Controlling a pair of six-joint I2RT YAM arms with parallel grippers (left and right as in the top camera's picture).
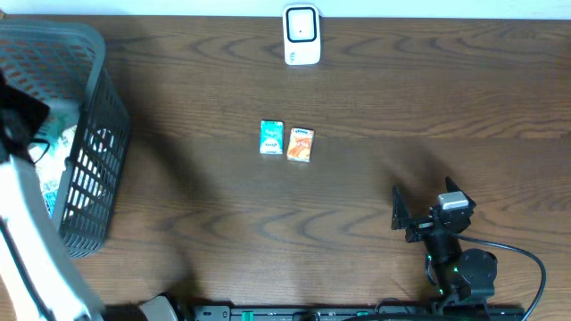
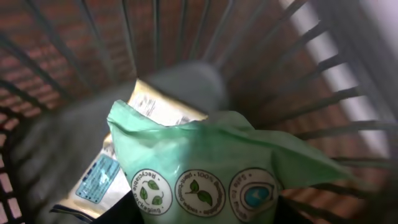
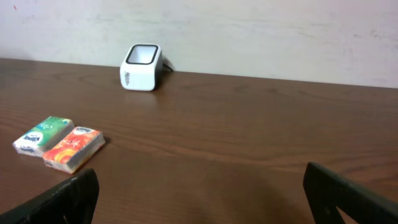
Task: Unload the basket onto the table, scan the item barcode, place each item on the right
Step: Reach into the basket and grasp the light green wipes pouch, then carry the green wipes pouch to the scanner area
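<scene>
Green pouch [image 2: 205, 155] lies inside the basket [image 1: 94, 169] at the table's left edge, close under the left wrist camera, where the left arm [image 1: 22, 232] reaches in, presumably to fetch it. It looks pinched, but the left gripper's fingers are hidden, so I cannot tell. The right gripper [image 3: 202, 186] hangs released, well clear of the scanner [image 1: 302, 36].
</scene>
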